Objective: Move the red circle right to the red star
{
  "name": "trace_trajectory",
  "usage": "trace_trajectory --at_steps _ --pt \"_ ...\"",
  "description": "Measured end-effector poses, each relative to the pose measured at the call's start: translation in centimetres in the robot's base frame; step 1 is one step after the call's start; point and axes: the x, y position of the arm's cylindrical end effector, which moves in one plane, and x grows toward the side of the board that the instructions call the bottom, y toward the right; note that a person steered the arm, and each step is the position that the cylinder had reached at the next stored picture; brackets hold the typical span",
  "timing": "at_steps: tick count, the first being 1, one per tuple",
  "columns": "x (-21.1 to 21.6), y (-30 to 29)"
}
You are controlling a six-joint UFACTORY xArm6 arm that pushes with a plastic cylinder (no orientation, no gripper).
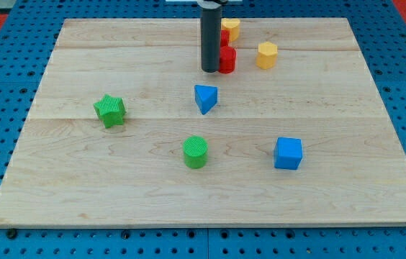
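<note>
My tip (pixel 209 70) planted near the view's top, no claw to clench or release, pressed to the left flank of a red block (pixel 228 60), probably the red circle. Second red piece (pixel 225 37) just above, half hidden behind the rod, perhaps the red star. Yellow blocks (pixel 266 55) (pixel 231 28) close by. Best nudged gently, keeping contact centred to avoid slipping off. No brands or writing legible.

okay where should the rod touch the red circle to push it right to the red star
Hard to tell: my tip hides most of the red blocks and their shapes are unclear. The tip sits at their left side, so pushing rightward from that left face looks best.
</note>
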Motion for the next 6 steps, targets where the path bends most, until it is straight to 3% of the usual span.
trace_trajectory --at_steps 2,3,4,5,6 --pt "-0.8 -1.9" --pt "1.6 0.1" --pt "-2.1 4.9" --pt "1.3 6.4" --pt "2.9 14.3"
